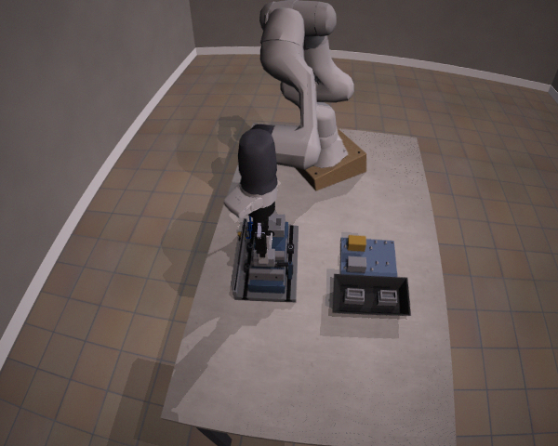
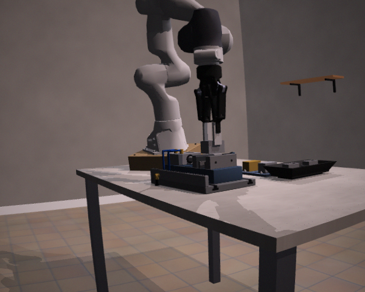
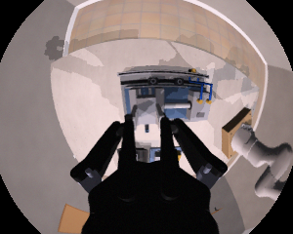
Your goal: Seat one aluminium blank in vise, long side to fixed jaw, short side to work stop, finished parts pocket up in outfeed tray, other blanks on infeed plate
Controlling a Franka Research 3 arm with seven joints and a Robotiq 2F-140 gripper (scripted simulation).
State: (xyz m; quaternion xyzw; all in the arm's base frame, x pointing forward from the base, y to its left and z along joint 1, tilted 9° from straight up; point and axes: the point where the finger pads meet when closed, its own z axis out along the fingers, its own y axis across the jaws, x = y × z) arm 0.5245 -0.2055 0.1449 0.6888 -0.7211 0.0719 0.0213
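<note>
Now I am clamping my gripper [image 2: 212, 135] on an aluminium blank [image 2: 212, 146], hanging directly above the vise [image 2: 207, 171] opening at frame centre.

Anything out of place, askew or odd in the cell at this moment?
Nothing stands out. The tool grips an aluminium blank over the vise. A brass blank and another aluminium blank lie flat on the infeed plate; two finished parts sit level in the outfeed tray.

Work stop hidden behind tool [image 1: 265, 249]
</note>
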